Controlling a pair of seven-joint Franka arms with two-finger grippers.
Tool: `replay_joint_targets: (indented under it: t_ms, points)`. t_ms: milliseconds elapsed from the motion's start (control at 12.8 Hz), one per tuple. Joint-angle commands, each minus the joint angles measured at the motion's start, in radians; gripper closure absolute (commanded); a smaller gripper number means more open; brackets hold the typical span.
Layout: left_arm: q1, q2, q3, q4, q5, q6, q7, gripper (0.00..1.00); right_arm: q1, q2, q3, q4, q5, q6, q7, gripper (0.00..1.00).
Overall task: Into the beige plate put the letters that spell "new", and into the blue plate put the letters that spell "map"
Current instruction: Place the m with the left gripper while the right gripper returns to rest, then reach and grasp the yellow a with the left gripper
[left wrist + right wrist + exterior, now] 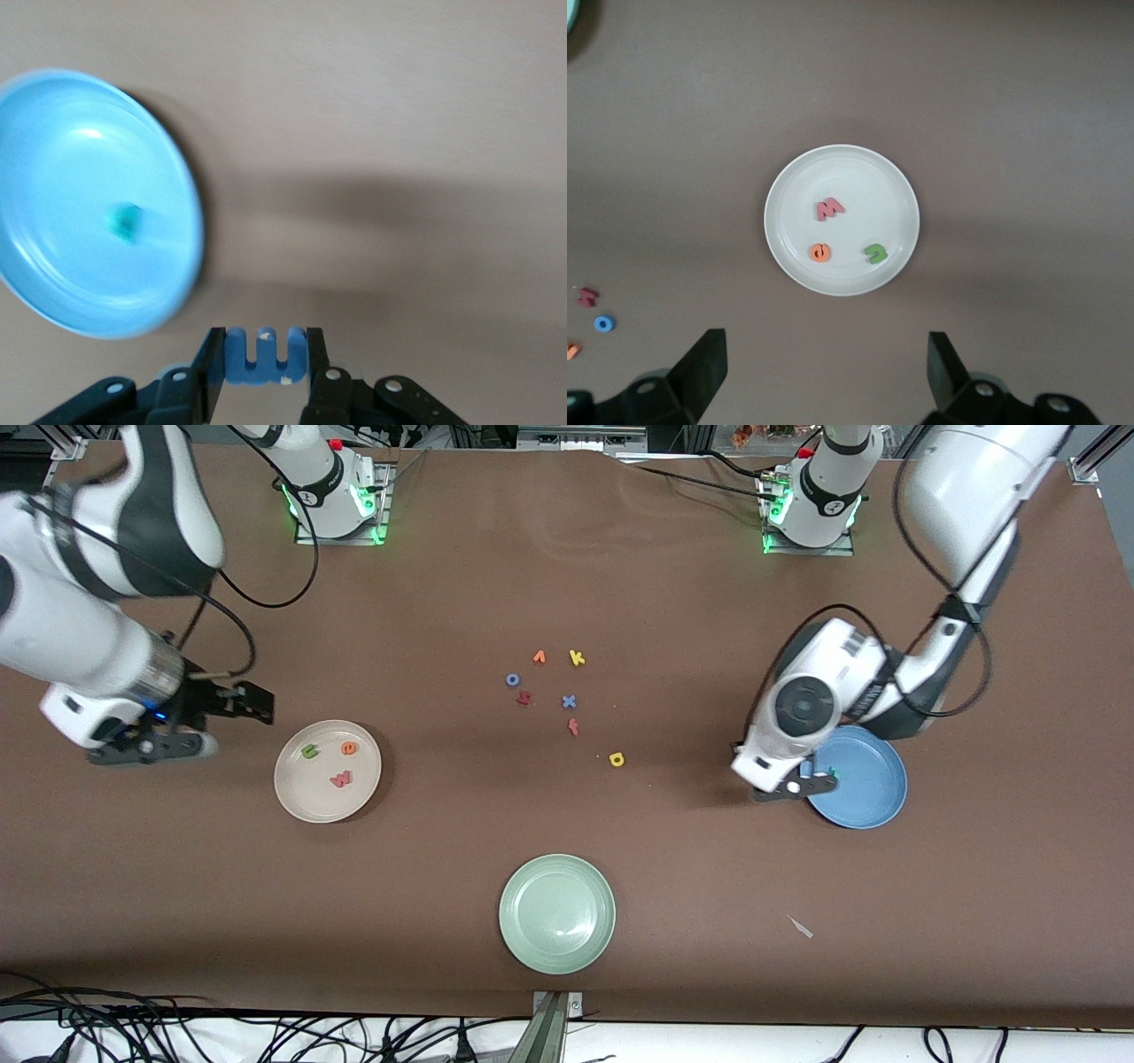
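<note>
Cluttering mid-table: stray letters (567,701) between beige plate (292,797) and blue plate (877,802).

White Franka arms with black joints, looping black cables, green-lit bases, black jaws

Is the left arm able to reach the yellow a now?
Probably not yet: the left gripper, by the blue plate, is shut on the blue m. The yellow a lies unobstructed.
</note>
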Motion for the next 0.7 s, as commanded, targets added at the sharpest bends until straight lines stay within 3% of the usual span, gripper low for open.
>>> replay_joint_targets:
  t_ms: [0,156,234,311,389,623]
  points:
    - [0.079,-0.010,-0.002,-0.020,-0.016,-0.014,0.208,0.78,-0.028,-0.051,0.003,0.038,0.014,-0.100,-0.004,0.00]
    - [0.137,0.012,0.002,-0.026,-0.010,-0.012,0.340,0.72,-0.057,-0.107,0.012,0.020,0.006,-0.146,-0.004,0.00]
    - [0.151,0.021,0.007,-0.029,-0.009,-0.009,0.398,0.55,-0.071,-0.147,0.034,-0.008,0.006,-0.178,0.001,0.00]
    - [0.166,0.035,0.007,-0.031,0.005,-0.009,0.454,0.14,-0.097,-0.155,0.061,-0.006,0.005,-0.205,0.006,0.00]
    - [0.169,0.038,0.007,-0.026,0.008,-0.009,0.494,0.00,-0.135,-0.148,0.093,-0.003,0.003,-0.214,0.009,0.00]
    - [0.159,0.032,-0.001,0.010,-0.010,-0.012,0.473,0.00,-0.148,-0.134,0.101,0.006,0.002,-0.203,0.003,0.00]
